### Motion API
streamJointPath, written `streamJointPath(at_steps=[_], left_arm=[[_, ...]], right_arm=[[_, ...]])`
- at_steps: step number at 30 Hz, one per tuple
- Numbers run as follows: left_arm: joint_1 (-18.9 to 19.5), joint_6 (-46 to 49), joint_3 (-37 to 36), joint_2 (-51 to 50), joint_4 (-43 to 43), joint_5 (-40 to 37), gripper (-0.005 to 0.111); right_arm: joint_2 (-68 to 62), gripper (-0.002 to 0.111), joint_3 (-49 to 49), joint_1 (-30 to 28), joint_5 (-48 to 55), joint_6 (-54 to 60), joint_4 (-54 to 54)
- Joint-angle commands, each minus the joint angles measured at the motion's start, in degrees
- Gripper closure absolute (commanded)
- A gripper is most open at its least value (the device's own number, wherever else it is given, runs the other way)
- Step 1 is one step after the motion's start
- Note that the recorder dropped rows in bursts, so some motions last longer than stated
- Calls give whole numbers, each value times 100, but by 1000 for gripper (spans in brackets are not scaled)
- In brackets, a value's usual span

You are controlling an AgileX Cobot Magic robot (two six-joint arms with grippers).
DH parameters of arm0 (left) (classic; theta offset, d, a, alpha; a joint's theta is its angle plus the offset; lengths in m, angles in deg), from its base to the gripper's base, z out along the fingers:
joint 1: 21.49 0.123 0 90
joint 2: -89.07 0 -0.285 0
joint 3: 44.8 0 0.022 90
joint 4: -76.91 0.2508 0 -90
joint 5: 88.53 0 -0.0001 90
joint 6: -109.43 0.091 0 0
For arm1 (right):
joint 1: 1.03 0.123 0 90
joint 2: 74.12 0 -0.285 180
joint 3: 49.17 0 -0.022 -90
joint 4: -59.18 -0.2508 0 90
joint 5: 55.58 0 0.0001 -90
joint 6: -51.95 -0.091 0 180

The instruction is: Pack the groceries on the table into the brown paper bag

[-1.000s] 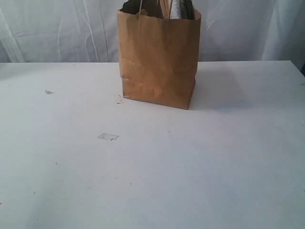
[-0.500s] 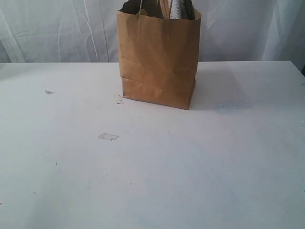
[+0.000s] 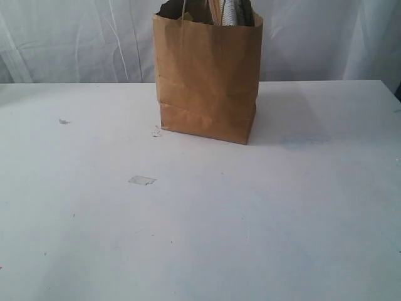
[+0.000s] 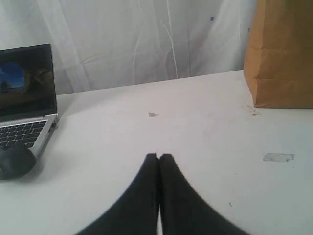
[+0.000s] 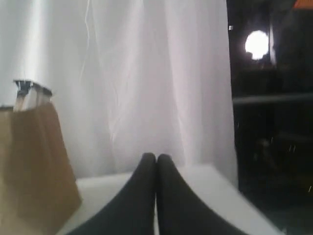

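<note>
Now brown paper bag (image 3: 207, 75) stands upright, far-middle of table (image 3: 250, 219), packets (image 3: 230, 12) poking out. Left gripper (image 4: 159, 156), right gripper (image 5: 156, 156): fingers pressed together, empty. Likely bottom-heavy, crumple-prone paper; lift by handles (image 3: 183, 9).

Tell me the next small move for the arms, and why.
Probably just park both arms and finish. No grocery shows loose on the table; packet tops stick out of the upright brown paper bag. The left gripper and right gripper are shut, empty, and clear of the bag.
</note>
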Motion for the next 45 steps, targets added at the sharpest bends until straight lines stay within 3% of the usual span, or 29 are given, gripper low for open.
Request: streamJointPath(at_steps=[1, 6, 9, 31, 34, 36, 37, 39, 42, 45], left_arm=[[-36, -12, -15, 38, -9, -26, 107], [-36, -12, -15, 38, 35, -41, 107], [-36, -12, -15, 38, 35, -41, 107], [-36, -12, -27, 38, 50, -88, 107], [58, -12, -188, 38, 530, -425, 107], [321, -537, -526, 38, 519, -295, 107], [450, -1388, -810, 38, 500, -253, 107], [476, -1709, -1084, 38, 500, -398, 107], [476, -891, -1084, 38, 519, -721, 107], [476, -749, -1084, 38, 519, -721, 107]], right_arm=[[74, 108, 152, 23, 550, -843, 1068], [74, 108, 152, 23, 1414, -183, 990], [74, 108, 152, 23, 2441, -81, 861], [74, 108, 152, 23, 2537, -108, 897], [74, 108, 152, 23, 2545, -108, 884], [74, 108, 152, 23, 2545, -108, 884], [74, 108, 152, 23, 2545, -108, 884], [74, 108, 152, 23, 2545, -108, 884], [74, 108, 152, 23, 2545, -108, 884], [74, 108, 152, 23, 2545, -108, 884]])
